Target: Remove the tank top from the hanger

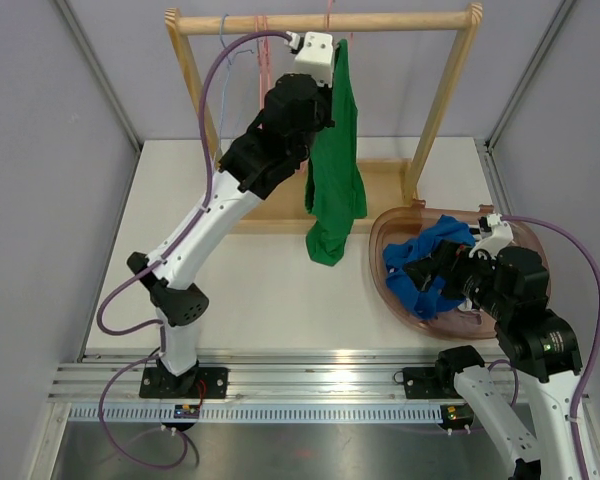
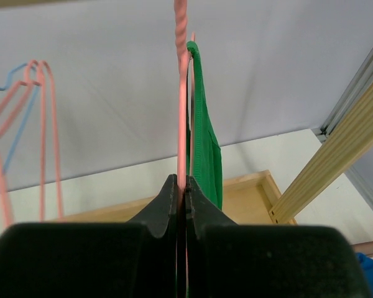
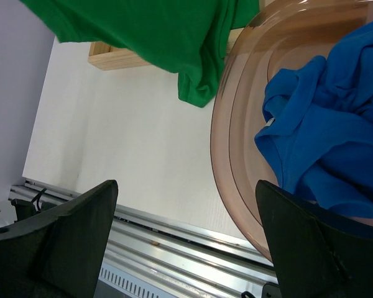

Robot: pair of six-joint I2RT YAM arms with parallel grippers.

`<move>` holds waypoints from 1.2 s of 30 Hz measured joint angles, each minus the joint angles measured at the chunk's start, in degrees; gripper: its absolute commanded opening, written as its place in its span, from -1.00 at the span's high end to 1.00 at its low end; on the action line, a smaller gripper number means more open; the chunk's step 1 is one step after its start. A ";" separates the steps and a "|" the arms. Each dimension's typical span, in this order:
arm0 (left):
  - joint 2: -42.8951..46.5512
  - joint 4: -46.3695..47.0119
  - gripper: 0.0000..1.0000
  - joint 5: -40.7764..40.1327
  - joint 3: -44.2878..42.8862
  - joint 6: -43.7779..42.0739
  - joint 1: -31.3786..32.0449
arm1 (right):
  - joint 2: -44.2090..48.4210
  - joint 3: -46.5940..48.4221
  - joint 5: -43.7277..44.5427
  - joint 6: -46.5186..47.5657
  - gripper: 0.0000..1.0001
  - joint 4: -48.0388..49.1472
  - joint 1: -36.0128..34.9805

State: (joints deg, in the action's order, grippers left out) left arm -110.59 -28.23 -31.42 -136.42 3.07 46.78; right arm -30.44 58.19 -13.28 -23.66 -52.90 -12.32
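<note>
A green tank top (image 1: pixel 335 170) hangs from a pink hanger (image 2: pixel 182 93) on the wooden rail (image 1: pixel 320 20). Its lower hem drapes toward the table. My left gripper (image 1: pixel 325 80) is raised to the rail and shut on the pink hanger (image 1: pixel 329 17), with the green fabric (image 2: pixel 205 143) just right of its fingers. The tank top also shows in the right wrist view (image 3: pixel 174 37). My right gripper (image 3: pixel 186 242) is open and empty, well above the table, over the bowl.
A brown translucent bowl (image 1: pixel 390 290) at the right holds a blue garment (image 1: pixel 430 262). More pink and blue hangers (image 2: pixel 25 118) hang at the rail's left. The wooden rack's base (image 1: pixel 385 185) and slanted posts (image 1: pixel 442 100) stand at the back.
</note>
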 measured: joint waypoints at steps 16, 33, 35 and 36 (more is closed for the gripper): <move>24.24 -1.97 1.00 7.98 26.51 7.37 -0.50 | -1.38 0.00 -4.15 -0.39 -0.99 2.93 0.00; 68.63 2.32 1.00 30.18 77.77 20.46 0.57 | -13.09 -15.37 -16.81 -19.67 -0.99 38.71 -5.18; 72.19 2.91 1.00 32.24 82.36 22.49 0.59 | -15.87 -14.95 -12.20 -19.19 -0.99 40.96 -12.31; 73.61 2.86 1.00 33.11 84.30 23.41 0.61 | -17.33 -14.38 -10.40 -18.71 -0.99 41.77 -16.02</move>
State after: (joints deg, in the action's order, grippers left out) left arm -36.97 -25.36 1.69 -52.12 26.48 47.40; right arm -47.77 43.81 -23.68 -42.37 -11.14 -28.34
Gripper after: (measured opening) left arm 0.027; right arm 0.993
